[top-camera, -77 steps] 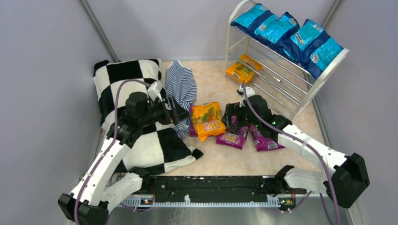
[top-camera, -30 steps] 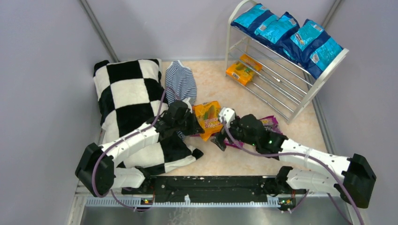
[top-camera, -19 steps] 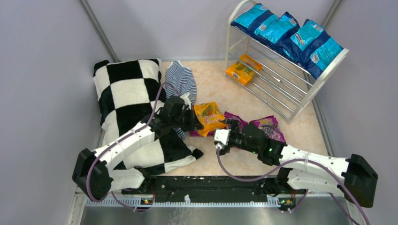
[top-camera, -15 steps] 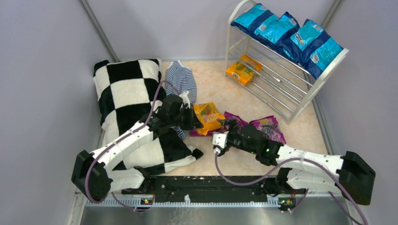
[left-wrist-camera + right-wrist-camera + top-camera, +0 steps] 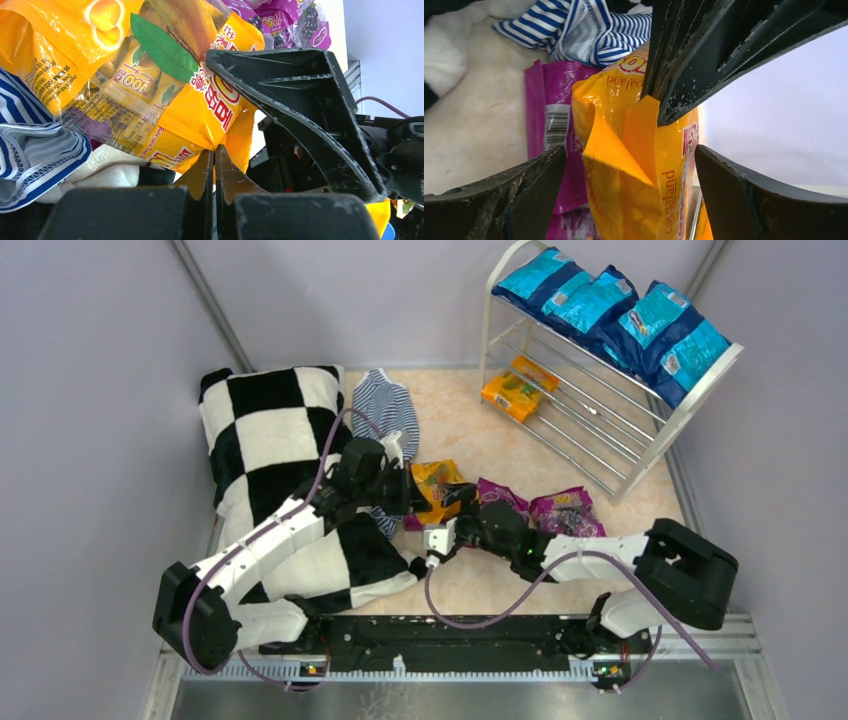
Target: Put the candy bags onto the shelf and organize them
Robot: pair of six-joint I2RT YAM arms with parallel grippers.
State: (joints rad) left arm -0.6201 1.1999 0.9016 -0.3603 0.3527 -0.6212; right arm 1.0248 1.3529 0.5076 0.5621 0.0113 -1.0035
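Both arms (image 5: 262, 545) (image 5: 590, 552) reach low across the tabletop (image 5: 470, 430); left tool (image 5: 214, 151) pinches the orange candy bag (image 5: 125, 65); right tool (image 5: 631, 170) stands spread around it.

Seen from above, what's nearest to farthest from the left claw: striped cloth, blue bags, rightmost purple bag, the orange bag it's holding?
1. Orange bag, clamped in the left gripper.
2. Striped cloth, just behind it.
3. Purple bag, to the right.
4. Blue bags, atop the shelf.

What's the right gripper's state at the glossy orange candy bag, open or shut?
Open: the right gripper shows black fingers wide apart in its wrist view, the glossy orange candy bag between them.
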